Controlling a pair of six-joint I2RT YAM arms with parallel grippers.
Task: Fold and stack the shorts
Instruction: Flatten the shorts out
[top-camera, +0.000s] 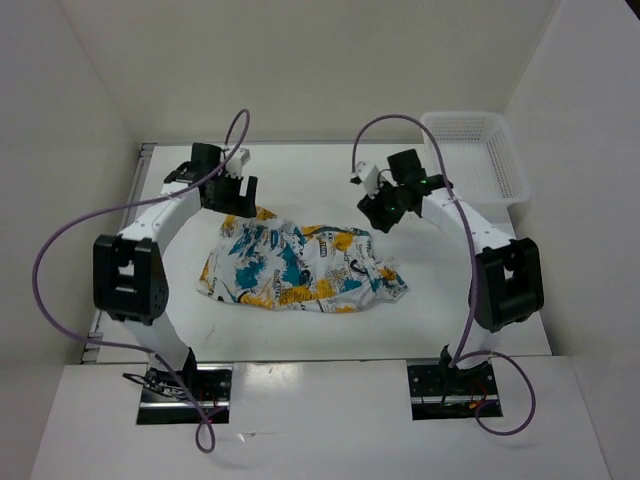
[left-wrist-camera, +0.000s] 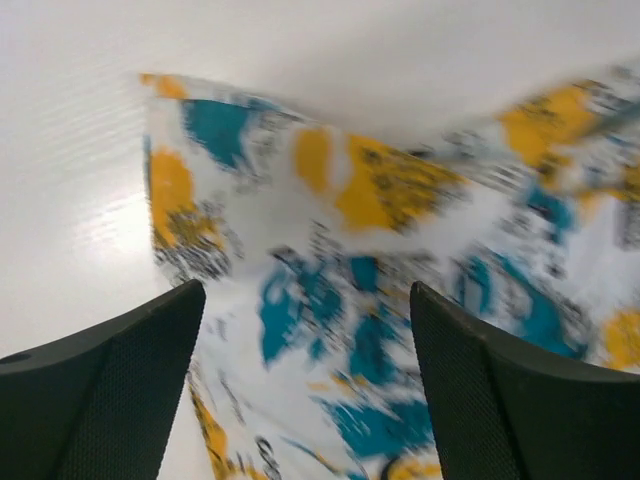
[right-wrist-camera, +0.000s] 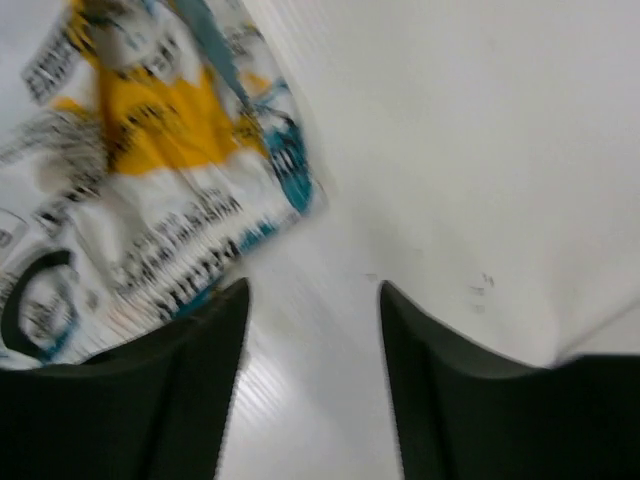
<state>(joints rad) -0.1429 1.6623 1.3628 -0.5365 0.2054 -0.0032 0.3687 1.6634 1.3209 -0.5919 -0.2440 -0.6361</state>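
The shorts (top-camera: 300, 265) lie crumpled on the white table, a white cloth printed with teal, yellow-orange and black. My left gripper (top-camera: 240, 203) hovers over their far left corner. In the left wrist view it (left-wrist-camera: 308, 290) is open wide above the shorts (left-wrist-camera: 350, 250), with the cloth blurred below and not pinched. My right gripper (top-camera: 379, 217) hangs just beyond their far right corner. In the right wrist view it (right-wrist-camera: 315, 285) is open over bare table, with the shorts (right-wrist-camera: 140, 170) off to its left.
A white mesh basket (top-camera: 470, 150) stands at the table's far right corner, behind the right arm. Purple cables loop above both arms. White walls close in the table (top-camera: 300, 335) on the left, back and right.
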